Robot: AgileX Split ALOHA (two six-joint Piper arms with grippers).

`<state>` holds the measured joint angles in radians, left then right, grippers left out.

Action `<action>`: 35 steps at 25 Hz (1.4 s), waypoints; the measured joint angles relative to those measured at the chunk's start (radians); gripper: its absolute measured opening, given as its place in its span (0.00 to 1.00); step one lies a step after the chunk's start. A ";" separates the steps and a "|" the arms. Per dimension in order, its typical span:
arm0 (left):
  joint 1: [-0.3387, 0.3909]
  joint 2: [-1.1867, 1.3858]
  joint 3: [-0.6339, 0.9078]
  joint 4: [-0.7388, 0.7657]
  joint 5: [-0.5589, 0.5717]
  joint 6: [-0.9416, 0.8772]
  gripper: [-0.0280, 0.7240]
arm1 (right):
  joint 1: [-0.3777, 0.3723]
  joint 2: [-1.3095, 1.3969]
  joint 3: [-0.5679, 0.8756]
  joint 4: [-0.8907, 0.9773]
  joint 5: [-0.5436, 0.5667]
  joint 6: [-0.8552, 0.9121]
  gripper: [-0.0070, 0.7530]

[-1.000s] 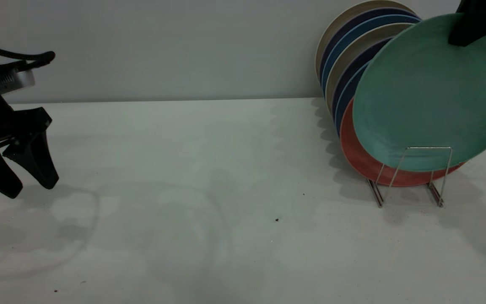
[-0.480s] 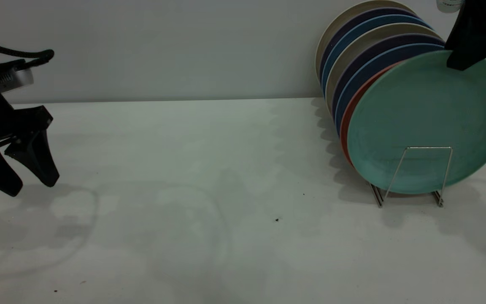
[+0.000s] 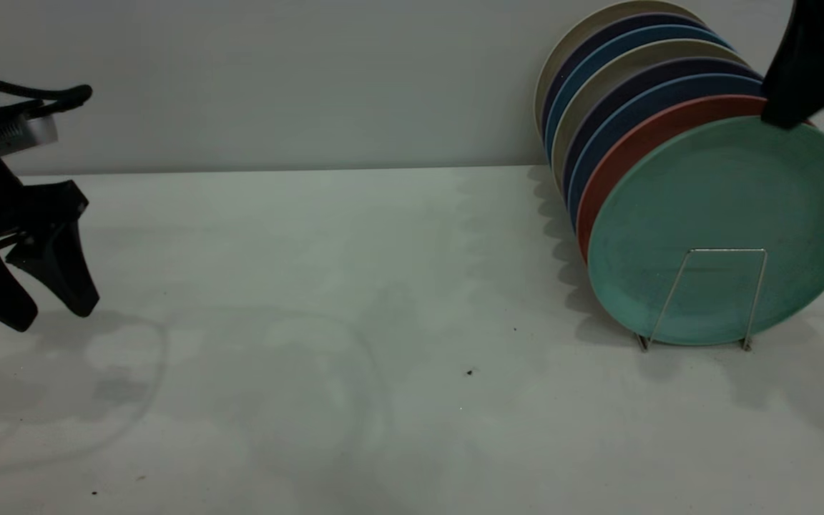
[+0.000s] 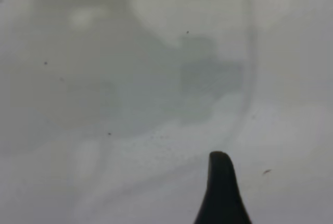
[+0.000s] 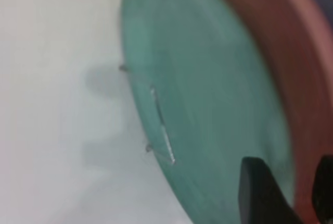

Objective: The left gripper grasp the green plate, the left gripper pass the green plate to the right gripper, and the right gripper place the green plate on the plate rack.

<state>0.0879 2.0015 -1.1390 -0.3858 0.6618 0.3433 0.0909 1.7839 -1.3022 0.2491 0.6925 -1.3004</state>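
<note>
Green plate seated in the rack, right tool at its rim

The green plate (image 3: pixel 723 229) stands frontmost in the plate rack (image 3: pixel 702 297); the right tool (image 3: pixel 787 118) is open around its 1 o'clock rim. Stiff, slick, likely breakable. The left tool (image 3: pixel 47 307) hangs spread, idle.

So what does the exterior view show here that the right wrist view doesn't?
Only the exterior view shows the left gripper hanging open over the table's left edge, and the blue and cream plates at the back. Only the right wrist view shows both jaws flanking the green plate's rim. Both show the salmon plate and plate rack.
</note>
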 joint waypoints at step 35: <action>0.000 -1.076 0.286 0.328 0.394 -0.232 0.79 | -0.001 -0.755 0.268 -0.181 0.547 1.176 0.38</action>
<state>0.0879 0.9259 -0.8528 -0.0581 1.0560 0.1109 0.0902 1.0288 -1.0340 0.0685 1.2393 -0.1245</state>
